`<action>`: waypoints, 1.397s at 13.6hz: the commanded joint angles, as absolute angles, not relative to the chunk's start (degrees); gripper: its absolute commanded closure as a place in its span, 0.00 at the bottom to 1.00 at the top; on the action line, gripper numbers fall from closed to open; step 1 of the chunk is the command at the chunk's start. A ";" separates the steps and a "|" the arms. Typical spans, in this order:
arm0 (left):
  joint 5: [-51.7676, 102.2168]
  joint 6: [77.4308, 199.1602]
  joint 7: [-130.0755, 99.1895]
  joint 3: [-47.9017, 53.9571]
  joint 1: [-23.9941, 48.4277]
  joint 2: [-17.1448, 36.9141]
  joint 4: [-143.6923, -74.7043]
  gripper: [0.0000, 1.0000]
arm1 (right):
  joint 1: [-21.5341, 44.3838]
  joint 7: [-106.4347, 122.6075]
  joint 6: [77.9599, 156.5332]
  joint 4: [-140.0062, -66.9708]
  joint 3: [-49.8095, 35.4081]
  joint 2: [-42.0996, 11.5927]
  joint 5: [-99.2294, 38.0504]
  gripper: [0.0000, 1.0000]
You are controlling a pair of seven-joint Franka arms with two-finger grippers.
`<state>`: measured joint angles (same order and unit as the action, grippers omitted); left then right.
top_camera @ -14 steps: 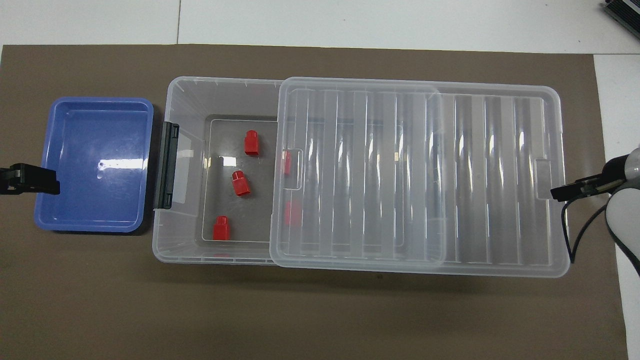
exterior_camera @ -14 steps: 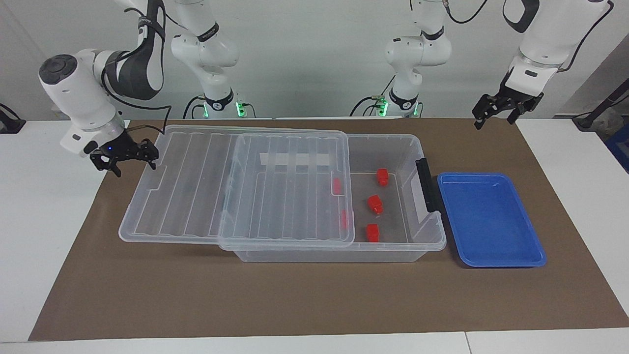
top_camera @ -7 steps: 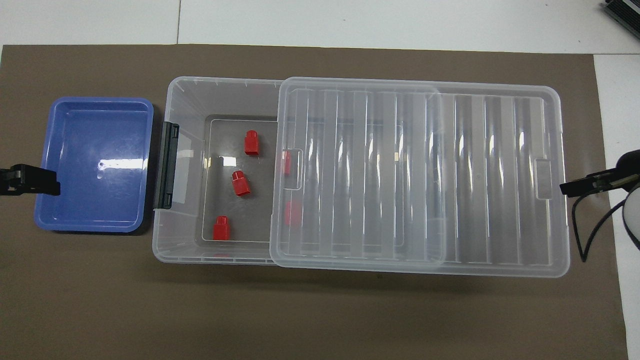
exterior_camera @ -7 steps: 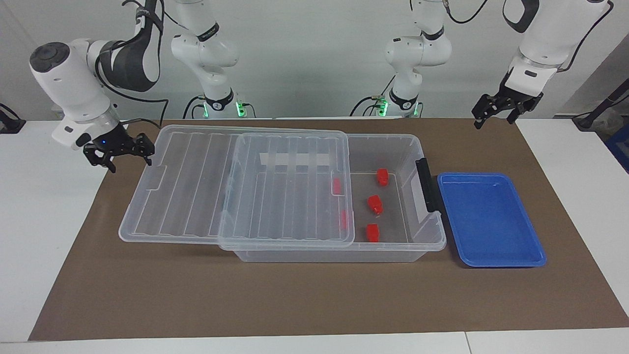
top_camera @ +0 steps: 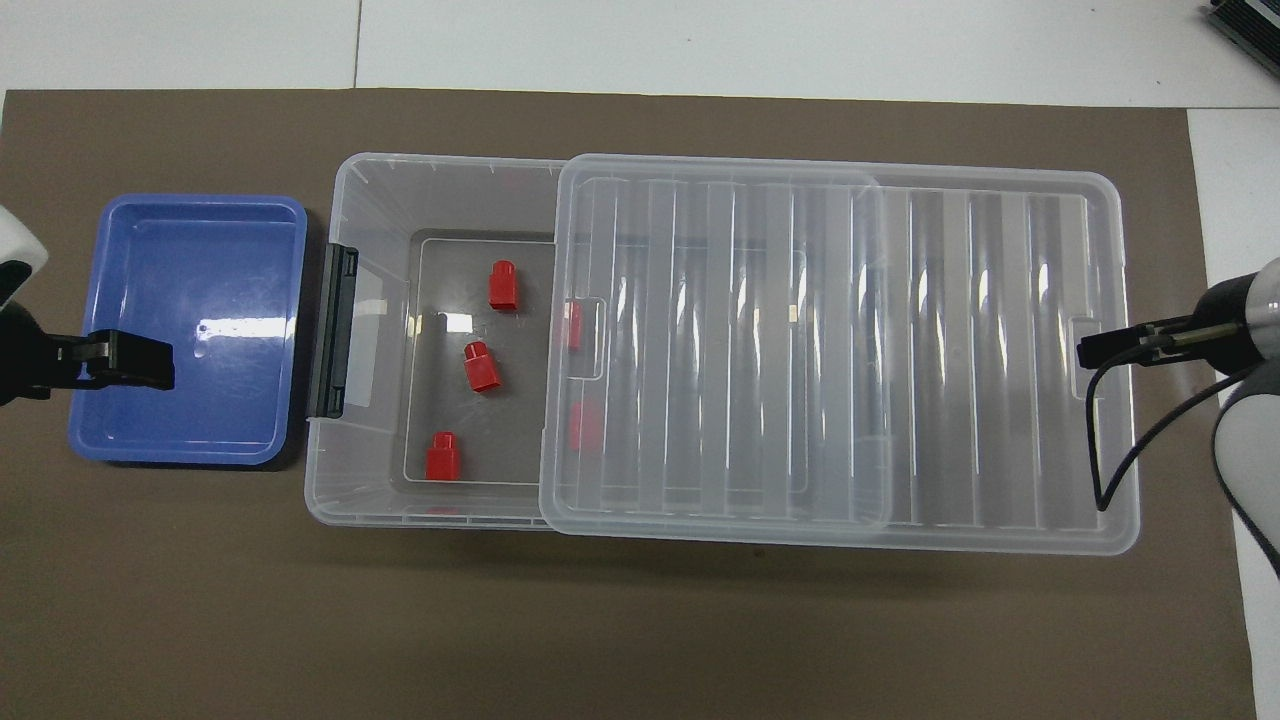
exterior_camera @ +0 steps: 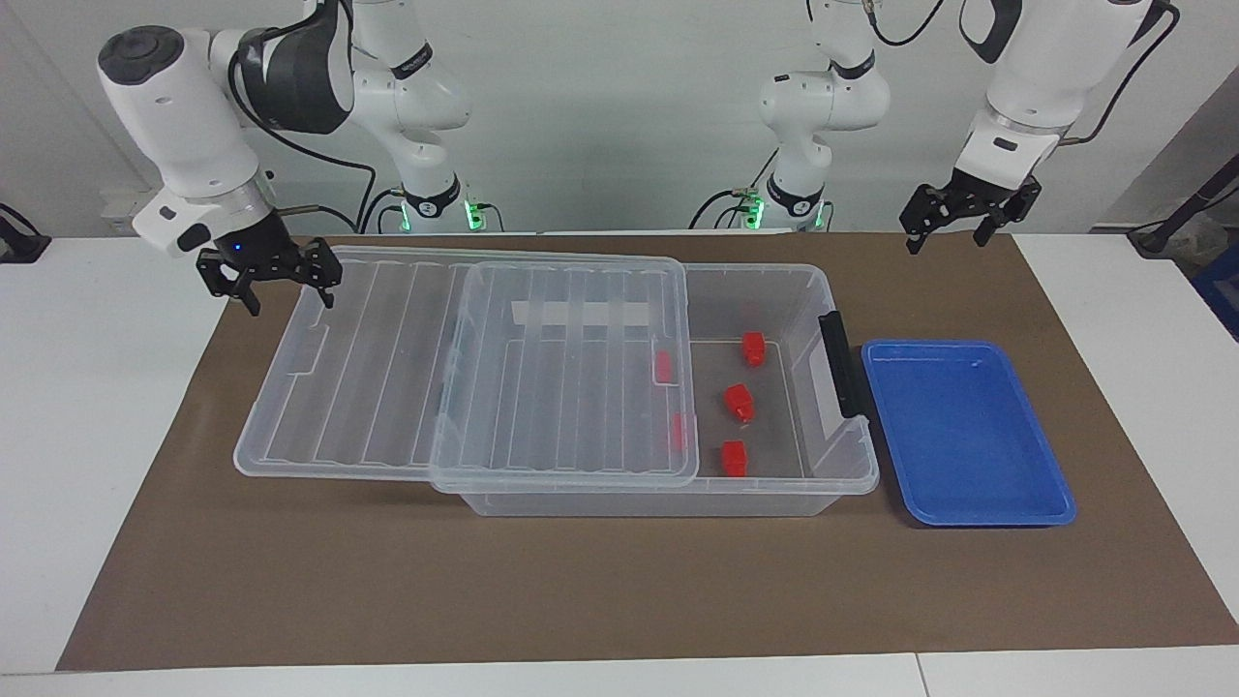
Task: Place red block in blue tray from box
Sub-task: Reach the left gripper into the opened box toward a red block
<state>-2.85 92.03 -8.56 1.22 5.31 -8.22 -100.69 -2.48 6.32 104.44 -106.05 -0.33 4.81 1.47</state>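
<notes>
Three red blocks lie in plain sight on the floor of the box (exterior_camera: 774, 484), in its uncovered end beside the black latch (exterior_camera: 840, 365); two more show dimly through the lid (exterior_camera: 465, 358), which is slid toward the right arm's end and overhangs the box there. The middle block (exterior_camera: 740, 402) looks the easiest to reach, though any of the three would serve. The tray (exterior_camera: 968, 513) sits empty just beside the latch end, holding nothing yet.

Both arms have moved in the last second. The right gripper (exterior_camera: 283, 286) has risen from beside the lid's overhanging end and now hangs over the middle of that end, fingers spread and holding nothing. The left gripper (exterior_camera: 951, 225) has drifted inward, toward the tray and box; it is up in the air above the mat, also spread and empty.

That suggests the lid work is finished and the pick is starting. The left arm seems the likely one to reach into the open end. No block has been lifted, so the task is barely begun.
</notes>
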 commanded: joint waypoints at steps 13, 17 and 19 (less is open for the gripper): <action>-2.99 118.98 -33.21 1.49 20.04 7.82 -106.59 0.00 | 0.71 -11.95 88.76 -89.03 -0.09 -0.44 1.32 0.00; -6.50 124.35 -42.96 1.49 24.16 11.85 -109.25 0.00 | 0.53 -11.78 88.33 -89.30 0.09 -0.26 1.32 0.00; -6.50 126.55 -43.68 1.49 24.61 14.14 -109.51 0.00 | 0.53 -11.51 88.59 -90.08 0.09 0.09 1.32 0.00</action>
